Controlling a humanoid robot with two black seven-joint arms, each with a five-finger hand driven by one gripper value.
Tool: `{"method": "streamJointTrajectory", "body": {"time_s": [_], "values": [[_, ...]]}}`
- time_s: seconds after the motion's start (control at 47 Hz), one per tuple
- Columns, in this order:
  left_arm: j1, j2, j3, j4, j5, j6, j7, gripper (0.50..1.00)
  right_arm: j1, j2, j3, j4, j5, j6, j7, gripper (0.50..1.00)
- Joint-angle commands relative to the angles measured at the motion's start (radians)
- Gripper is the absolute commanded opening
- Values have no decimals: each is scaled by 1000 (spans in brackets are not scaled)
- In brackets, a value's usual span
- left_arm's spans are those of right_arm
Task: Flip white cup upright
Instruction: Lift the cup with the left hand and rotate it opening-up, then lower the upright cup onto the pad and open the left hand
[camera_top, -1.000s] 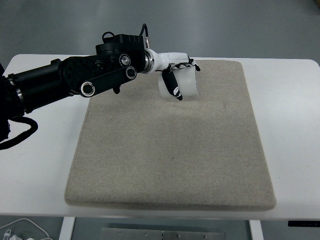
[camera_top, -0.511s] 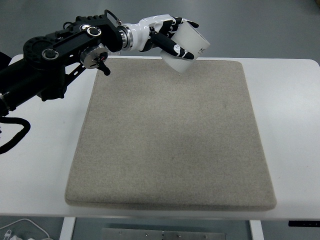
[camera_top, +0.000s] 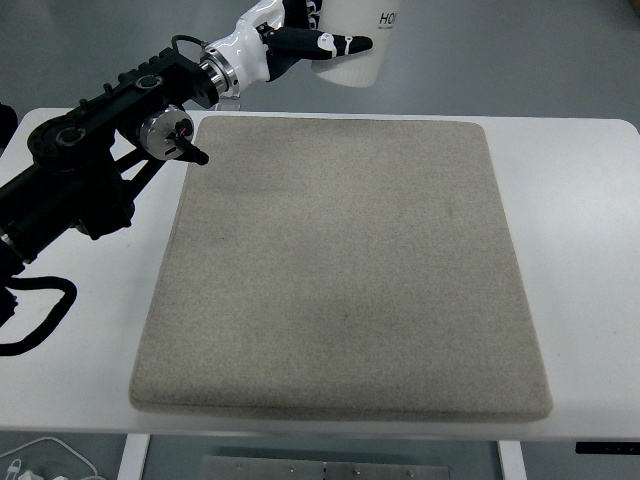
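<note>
The white cup (camera_top: 362, 38) with dark print on its side is held high at the top edge of the view, above the far edge of the beige mat (camera_top: 340, 270). Its top is cut off by the frame, and its narrower end points down. My left hand (camera_top: 315, 35) is shut on the cup, with a black-tipped finger across its side. The left arm (camera_top: 110, 160) reaches in from the left edge. The right arm is out of view.
The mat lies on a white table (camera_top: 580, 220). White cables (camera_top: 40, 460) show below the table's front edge at lower left.
My left hand has lifted the cup off the mat's far side, up and away toward the top edge, turning it as it rose.
</note>
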Motion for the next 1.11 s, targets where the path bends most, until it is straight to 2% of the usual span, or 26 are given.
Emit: {"method": "streamJointTrajectory", "body": {"time_s": [0.0,0.319,0.383,0.468,0.681,0.83,1.085], "values": [[19,-2,-11,0,1,6,-46,542,0,0,0,1,0,-1,0,930],[87,-2,0,11,27,8,-227,559,0,0,0,-1,0,0,0,930],[99,-2,0,21,48,8,-275,585,0,0,0,-1,0,0,0,930],[116,-2,0,31,84,8,-329,593,0,0,0,1,0,0,0,928],[148,0,1,49,186,20,-425,591,0,0,0,1,0,0,0,928],[165,0,1,101,285,66,-427,587,0,0,0,1,0,0,0,928],[211,1,4,132,309,130,-427,591,0,0,0,-1,0,-1,0,928]]}}
